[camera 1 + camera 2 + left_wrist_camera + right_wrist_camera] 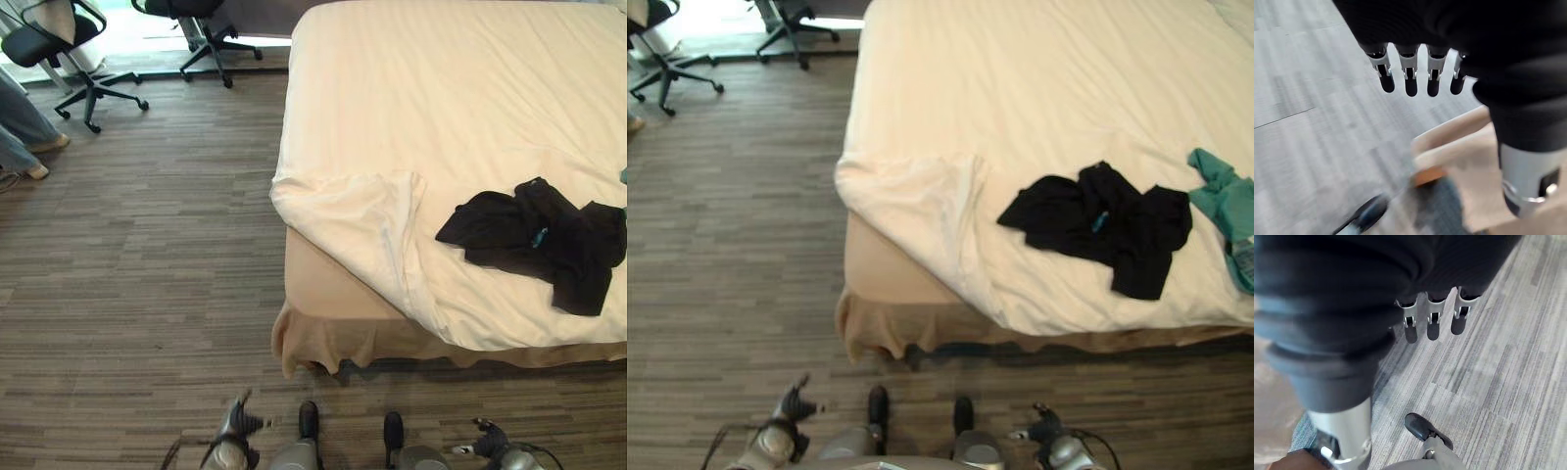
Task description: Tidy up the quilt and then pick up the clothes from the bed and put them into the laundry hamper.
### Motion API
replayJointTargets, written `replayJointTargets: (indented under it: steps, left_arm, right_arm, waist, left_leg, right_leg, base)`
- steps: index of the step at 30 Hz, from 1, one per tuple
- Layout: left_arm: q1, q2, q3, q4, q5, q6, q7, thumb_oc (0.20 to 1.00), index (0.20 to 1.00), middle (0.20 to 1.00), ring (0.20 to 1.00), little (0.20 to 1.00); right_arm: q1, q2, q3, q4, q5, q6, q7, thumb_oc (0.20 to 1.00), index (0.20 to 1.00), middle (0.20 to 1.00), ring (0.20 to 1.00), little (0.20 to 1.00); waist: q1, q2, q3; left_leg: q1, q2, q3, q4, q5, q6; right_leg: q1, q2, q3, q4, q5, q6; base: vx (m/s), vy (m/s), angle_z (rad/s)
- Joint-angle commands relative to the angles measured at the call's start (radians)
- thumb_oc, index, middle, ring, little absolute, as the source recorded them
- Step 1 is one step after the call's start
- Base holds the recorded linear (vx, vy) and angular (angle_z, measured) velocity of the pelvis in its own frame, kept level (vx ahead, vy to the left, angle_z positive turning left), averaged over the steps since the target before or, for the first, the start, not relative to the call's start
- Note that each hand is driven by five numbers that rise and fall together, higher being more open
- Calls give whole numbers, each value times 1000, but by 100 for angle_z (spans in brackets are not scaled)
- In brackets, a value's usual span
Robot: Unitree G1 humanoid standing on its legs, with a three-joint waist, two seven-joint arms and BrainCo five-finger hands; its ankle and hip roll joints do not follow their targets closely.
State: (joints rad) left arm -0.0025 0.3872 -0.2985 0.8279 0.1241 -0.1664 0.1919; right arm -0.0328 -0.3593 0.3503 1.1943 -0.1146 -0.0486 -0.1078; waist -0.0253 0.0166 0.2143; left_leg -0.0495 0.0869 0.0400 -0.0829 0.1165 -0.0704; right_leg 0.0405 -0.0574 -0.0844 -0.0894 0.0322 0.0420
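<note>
Grey plank floor (147, 245) runs left of the bed (333, 304). Its quilt (392, 117) has a near-left corner folded back; black clothes (539, 235) lie near right. My left hand (1408, 73) and right hand (1432, 318) hang empty, fingers straight. Smoothing that corner likely comes first.

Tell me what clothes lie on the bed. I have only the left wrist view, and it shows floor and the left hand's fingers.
Observer: A crumpled black garment lies on the cream quilt, near the bed's front edge.
Operator: Name anything else up there.
Observer: A teal cloth garment lies just to the robot's right of the black one.
Operator: Report the quilt's state.
Observer: Its near left corner is folded back onto itself, baring the tan bed cover beneath.
</note>
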Motion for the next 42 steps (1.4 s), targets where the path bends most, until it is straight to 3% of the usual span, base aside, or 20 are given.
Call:
replayJointTargets:
  steps: [1, 4, 6, 9, 12, 13, 14, 15, 21, 24, 28, 29, 31, 32, 35, 38, 39, 40, 41, 42]
  left_arm:
    - [-22, 162, 98, -241, -4, -80, -5, 1000, 1000, 1000, 1000, 1000]
    - [-30, 296, 153, -499, 48, -130, -18, 1000, 1000, 1000, 1000, 1000]
    - [-64, 318, 145, -546, 73, -137, -14, 1000, 1000, 1000, 1000, 1000]
    - [-302, 357, 36, -643, 194, -134, 3, 1000, 1000, 1000, 1000, 1000]
    - [-452, 336, -36, -646, 225, -125, 21, 1000, 1000, 1000, 1000, 1000]
    - [-607, 322, -121, -594, 260, -106, 35, 1000, 1000, 1000, 1000, 1000]
    - [-614, 321, -126, -589, 260, -108, 37, 1000, 1000, 1000, 1000, 1000]
    - [-793, 309, -224, -524, 306, -76, 52, 1000, 1000, 1000, 1000, 1000]
    - [-1172, 247, -395, -228, 376, 29, 115, 1000, 1000, 1000, 1000, 1000]
    - [-1244, 241, -421, -165, 397, 60, 118, 1000, 1000, 1000, 1000, 1000]
    - [-1349, 212, -520, 75, 498, 163, 78, 1000, 1000, 1000, 1000, 1000]
    - [-1357, 199, -538, 167, 530, 198, 59, 896, 896, 896, 896, 896]
    - [-1366, 140, -543, 357, 572, 248, 36, 203, 203, 203, 203, 203]
    - [-1352, 128, -544, 380, 585, 254, 27, 200, 200, 200, 200, 200]
    - [-1310, 106, -512, 387, 560, 260, 18, 200, 200, 200, 200, 200]
    - [-1146, 67, -399, 278, 450, 244, 44, 200, 200, 200, 200, 200]
    - [-1051, 44, -358, 224, 422, 237, 49, 200, 200, 200, 200, 200]
    - [-838, 17, -281, 35, 394, 213, 45, 200, 200, 200, 200, 200]
    - [-746, 10, -254, -22, 387, 203, 45, 743, 743, 743, 743, 743]
    - [-649, -2, -232, -68, 377, 181, 42, 1000, 1000, 1000, 1000, 1000]
  right_arm:
    - [58, 7, -76, 13, 44, -13, 8, 1000, 1000, 1000, 1000, 1000]
    - [62, -1, -101, -1, 55, -12, 30, 1000, 1000, 1000, 1000, 1000]
    - [52, -1, -95, -6, 50, -9, 32, 1000, 1000, 1000, 1000, 1000]
    - [24, 9, -71, -26, 47, -12, 31, 1000, 1000, 1000, 1000, 1000]
    - [6, 14, -57, -40, 44, -7, 22, 1000, 1000, 1000, 1000, 1000]
    - [-18, 11, -25, -58, 29, -7, 14, 1000, 1000, 1000, 1000, 1000]
    - [-20, 13, -28, -58, 29, -7, 14, 1000, 1000, 1000, 1000, 1000]
    - [-56, -7, 3, -84, 24, -9, 5, 1000, 1000, 1000, 1000, 1000]
    - [-149, -14, 58, -134, 52, -22, -33, 1000, 1000, 1000, 1000, 1000]
    - [-158, -6, 66, -144, 58, -27, -43, 1000, 1000, 1000, 1000, 1000]
    - [-193, 10, 74, -134, 88, -27, -56, 1000, 1000, 1000, 1000, 1000]
    - [-197, 12, 74, -130, 99, -27, -56, 1000, 1000, 1000, 1000, 1000]
    - [-206, 15, 91, -101, 128, -20, -48, 1000, 1000, 1000, 1000, 1000]
    - [-202, 15, 97, -89, 136, -18, -42, 1000, 1000, 1000, 1000, 1000]
    - [-188, 17, 98, -63, 157, -15, -33, 1000, 1000, 1000, 1000, 1000]
    - [-170, 45, 80, -29, 181, 3, -37, 1000, 1000, 1000, 1000, 1000]
    - [-166, 54, 65, -26, 188, 8, -42, 1000, 1000, 1000, 1000, 1000]
    - [-164, 62, 22, -28, 191, 21, -59, 1000, 1000, 1000, 1000, 1000]
    - [-162, 59, -1, -36, 193, 27, -62, 1000, 1000, 1000, 1000, 1000]
    - [-168, 54, -28, -45, 190, 30, -71, 1000, 1000, 1000, 1000, 1000]
  waist:
    - [-8, -4, -11]
    - [-9, 10, -11]
    - [-12, 14, -5]
    - [-37, 37, 8]
    - [-53, 46, 19]
    - [-79, 55, 41]
    - [-75, 53, 41]
    - [-101, 56, 61]
    - [-143, 35, 144]
    - [-153, 28, 166]
    - [-172, 13, 206]
    - [-175, 9, 211]
    - [-179, -3, 216]
    - [-179, -7, 213]
    - [-175, -11, 205]
    - [-153, -9, 173]
    - [-143, -5, 164]
    - [-122, -2, 130]
    - [-113, 0, 113]
    - [-103, 1, 98]
  left_leg:
    - [48, 4, -7, 37, -169, -2]
    - [58, 10, -12, 5, -164, -7]
    - [53, 7, -12, 4, -166, -7]
    - [30, 0, 4, 0, -171, -4]
    - [23, -6, 18, 1, -176, 0]
    - [10, -13, 35, 7, -181, 3]
    - [6, -14, 36, 7, -177, 3]
    - [-26, -18, 51, 18, -176, 6]
    - [-145, -13, 69, 89, -173, 5]
    - [-180, -11, 72, 105, -169, 2]
    - [-233, 0, 78, 141, -167, -3]
    - [-240, 3, 78, 148, -168, -3]
    - [-240, 10, 74, 161, -172, -6]
    - [-233, 12, 71, 162, -175, -8]
    - [-211, 16, 65, 156, -179, -11]
    - [-159, 15, 59, 135, -185, -13]
    - [-136, 15, 58, 127, -189, -14]
    - [-91, 10, 60, 91, -187, -14]
    - [-75, 8, 60, 80, -187, -12]
    - [-60, 4, 60, 67, -186, -10]
  right_leg:
    - [-48, -96, -49, 2, -93, 107]
    - [-58, -98, -52, 2, -89, 115]
    - [-73, -100, -45, 2, -85, 118]
    - [-125, -109, -29, 2, -68, 124]
    - [-148, -113, -13, 2, -58, 129]
    - [-178, -117, 10, 2, -43, 138]
    - [-183, -118, 12, 2, -39, 138]
    - [-227, -121, 32, 6, -22, 141]
    - [-348, -135, 67, 46, 2, 145]
    - [-377, -139, 69, 51, 8, 145]
    - [-424, -138, 76, 67, 15, 144]
    - [-432, -138, 76, 72, 14, 144]
    - [-425, -138, 71, 82, 8, 139]
    - [-417, -136, 67, 84, 4, 137]
    - [-390, -134, 59, 79, -5, 132]
    - [-322, -132, 36, 62, -13, 125]
    - [-297, -130, 30, 54, -16, 123]
    - [-251, -126, 15, 25, -14, 121]
    - [-235, -124, 12, 14, -11, 120]
    - [-222, -121, 10, 6, -12, 120]
  base:
    - [41, -27, 46]
    - [31, -26, 29]
    - [-48, 7, -2]
    - [-64, 64, -9]
    - [-54, 88, -17]
    - [-66, 72, -32]
    - [-148, 115, -34]
    - [-97, 44, -27]
    - [-105, -3, -39]
    - [-91, -35, -23]
    - [-66, -26, -7]
    - [-58, -48, -7]
    - [-41, -87, -3]
    - [-17, -72, 6]
    - [32, -60, 10]
    - [99, -64, 15]
    - [130, 29, 28]
    - [168, 45, 28]
    - [163, 70, 20]
    - [139, 83, 10]
